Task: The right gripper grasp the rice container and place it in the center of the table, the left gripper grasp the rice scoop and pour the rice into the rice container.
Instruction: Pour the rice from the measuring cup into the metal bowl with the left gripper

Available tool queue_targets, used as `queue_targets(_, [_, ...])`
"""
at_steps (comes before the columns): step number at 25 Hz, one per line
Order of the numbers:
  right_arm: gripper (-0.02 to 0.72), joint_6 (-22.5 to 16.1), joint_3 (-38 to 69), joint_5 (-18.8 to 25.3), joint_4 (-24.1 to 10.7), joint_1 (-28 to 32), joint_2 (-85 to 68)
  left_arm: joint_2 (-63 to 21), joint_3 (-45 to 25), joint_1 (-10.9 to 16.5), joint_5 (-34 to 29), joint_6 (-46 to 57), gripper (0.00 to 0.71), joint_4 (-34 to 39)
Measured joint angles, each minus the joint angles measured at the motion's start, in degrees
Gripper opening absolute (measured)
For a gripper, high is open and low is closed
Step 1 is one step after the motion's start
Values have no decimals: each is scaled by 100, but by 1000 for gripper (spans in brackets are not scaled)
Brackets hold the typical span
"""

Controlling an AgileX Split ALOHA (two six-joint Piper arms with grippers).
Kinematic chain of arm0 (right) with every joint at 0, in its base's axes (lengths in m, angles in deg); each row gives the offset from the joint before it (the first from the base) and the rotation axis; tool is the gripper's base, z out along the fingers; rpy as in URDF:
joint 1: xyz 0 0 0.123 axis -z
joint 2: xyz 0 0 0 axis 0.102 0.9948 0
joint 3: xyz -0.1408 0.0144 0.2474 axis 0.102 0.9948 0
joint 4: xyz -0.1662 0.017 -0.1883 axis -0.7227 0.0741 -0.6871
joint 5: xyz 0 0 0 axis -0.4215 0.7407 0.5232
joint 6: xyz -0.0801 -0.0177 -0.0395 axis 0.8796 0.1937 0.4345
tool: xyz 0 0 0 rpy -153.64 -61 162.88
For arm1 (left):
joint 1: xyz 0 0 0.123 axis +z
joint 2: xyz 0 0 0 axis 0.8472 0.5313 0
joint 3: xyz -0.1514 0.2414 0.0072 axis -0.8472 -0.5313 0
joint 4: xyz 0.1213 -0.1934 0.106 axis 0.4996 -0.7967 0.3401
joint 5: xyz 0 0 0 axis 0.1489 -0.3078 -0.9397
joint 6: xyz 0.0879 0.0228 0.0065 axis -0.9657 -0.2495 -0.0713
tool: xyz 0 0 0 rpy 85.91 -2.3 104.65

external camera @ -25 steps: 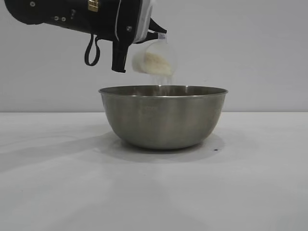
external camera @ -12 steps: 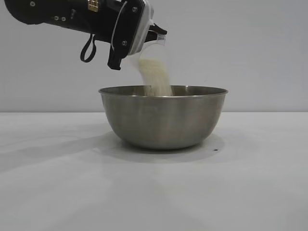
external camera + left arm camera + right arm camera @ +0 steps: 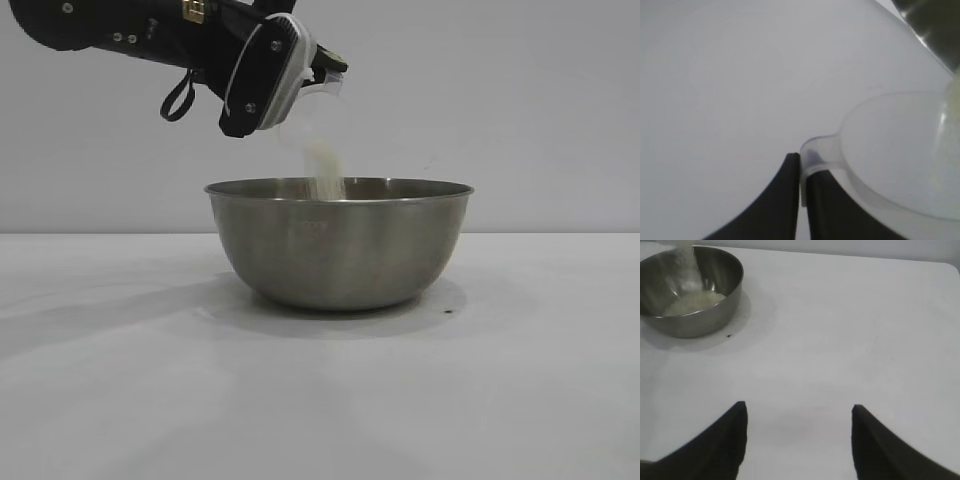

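Observation:
The steel rice container (image 3: 340, 243) stands in the middle of the white table (image 3: 120, 400). Above its left half my left gripper (image 3: 322, 78) is shut on the handle of the translucent rice scoop (image 3: 318, 118), which is tipped steeply down. A thin stream of rice (image 3: 326, 172) falls from it into the bowl. In the left wrist view the handle (image 3: 812, 155) sits pinched between the black fingers of the left gripper (image 3: 802, 161). The right wrist view shows the rice container (image 3: 715, 300) with a pile of rice (image 3: 692, 302) inside, far from my right gripper (image 3: 799, 411), which is open over bare table.
A small dark speck (image 3: 448, 310) lies on the table by the bowl's right side. A plain grey wall (image 3: 540, 110) stands behind the table.
The left gripper has rolled the scoop further over. The scoop has mostly emptied, and the rice stream swelled, then thinned. The right gripper has not moved.

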Motion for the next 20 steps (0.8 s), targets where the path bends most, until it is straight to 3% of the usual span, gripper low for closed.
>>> queue_targets(20, [443,0,0,0,0,0,0,0,0,0,55,-531,0,0])
